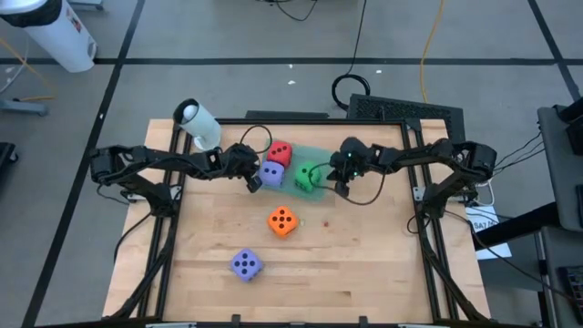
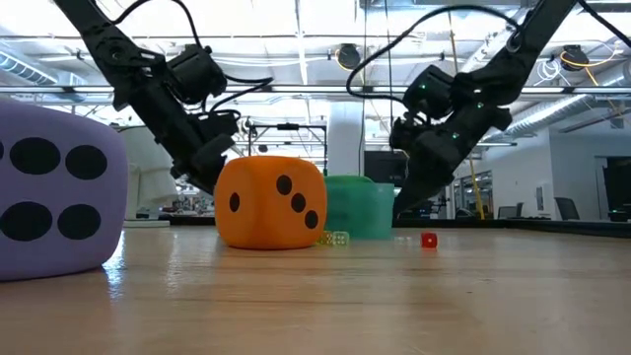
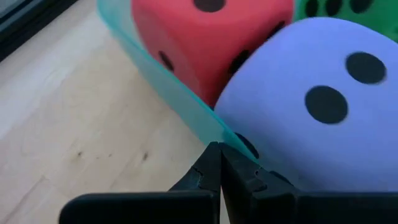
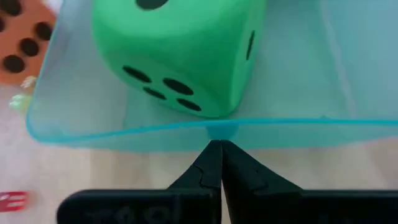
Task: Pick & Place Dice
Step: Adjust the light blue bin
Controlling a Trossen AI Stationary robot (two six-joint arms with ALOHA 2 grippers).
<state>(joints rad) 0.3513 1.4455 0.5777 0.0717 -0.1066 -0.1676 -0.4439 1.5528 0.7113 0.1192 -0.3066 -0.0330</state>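
On the bench (image 1: pixel 209 228), teal tray (image 1: pixel 319 157) holds red die (image 1: pixel 280 153), lavender die (image 1: pixel 271 173), green die (image 1: pixel 307 176), partly hidden by arms. Left gripper (image 1: pixel 252 182) and right gripper (image 1: pixel 340 189) fingers pinched on tray edges. Orange die (image 1: pixel 282 220), second purple die (image 1: pixel 246 264) loose on bench, tilted.

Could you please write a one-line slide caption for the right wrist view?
Shut right pincer pinching the teal tray's rim, green die sitting inside.
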